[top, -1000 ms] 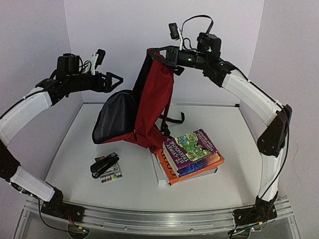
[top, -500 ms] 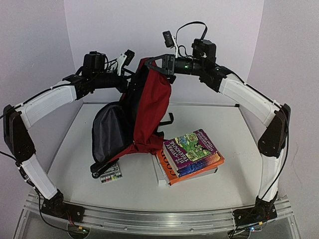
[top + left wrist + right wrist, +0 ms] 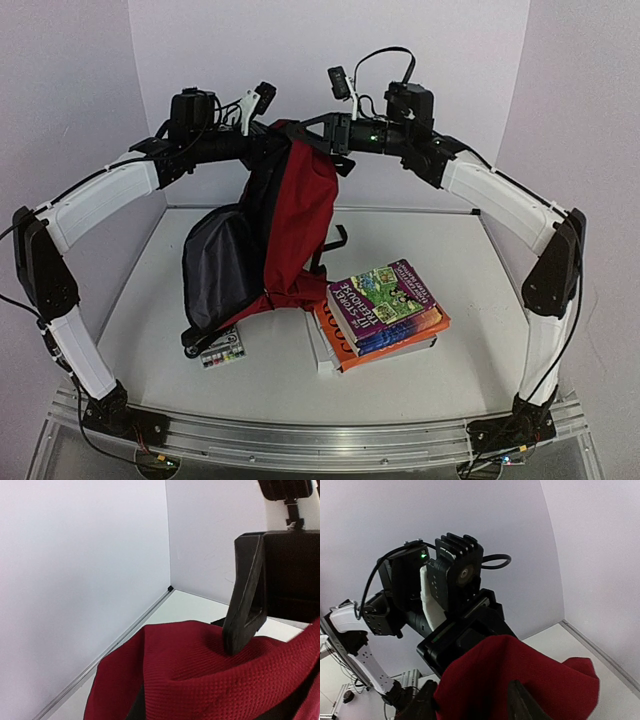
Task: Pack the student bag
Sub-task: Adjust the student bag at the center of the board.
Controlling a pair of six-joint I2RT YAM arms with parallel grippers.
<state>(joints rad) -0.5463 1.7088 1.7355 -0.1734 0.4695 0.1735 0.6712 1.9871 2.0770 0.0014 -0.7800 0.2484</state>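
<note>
The student bag [image 3: 305,205], dark red with a grey lining [image 3: 215,265], hangs upright by its top above the table, its open mouth facing left. At the top, my left gripper [image 3: 274,138] is shut on the bag's red fabric [image 3: 200,675], and its own fingertips are buried in the cloth. My right gripper [image 3: 312,134] meets it from the other side. Its jaws stand open, and its fingers [image 3: 520,702] straddle the red top fold [image 3: 520,665]. One right finger [image 3: 245,612] rests against the cloth in the left wrist view.
A stack of books [image 3: 385,310] lies on the table right of the bag. A black stapler [image 3: 192,341] and a small flat box [image 3: 222,352] lie at the bag's lower left, partly under it. Walls close in the back and both sides.
My left gripper swung in from the left to the bag's top and shut on it. My right gripper, shut on the top before, has opened. The bag's open grey flap sank toward the front over the stapler.
</note>
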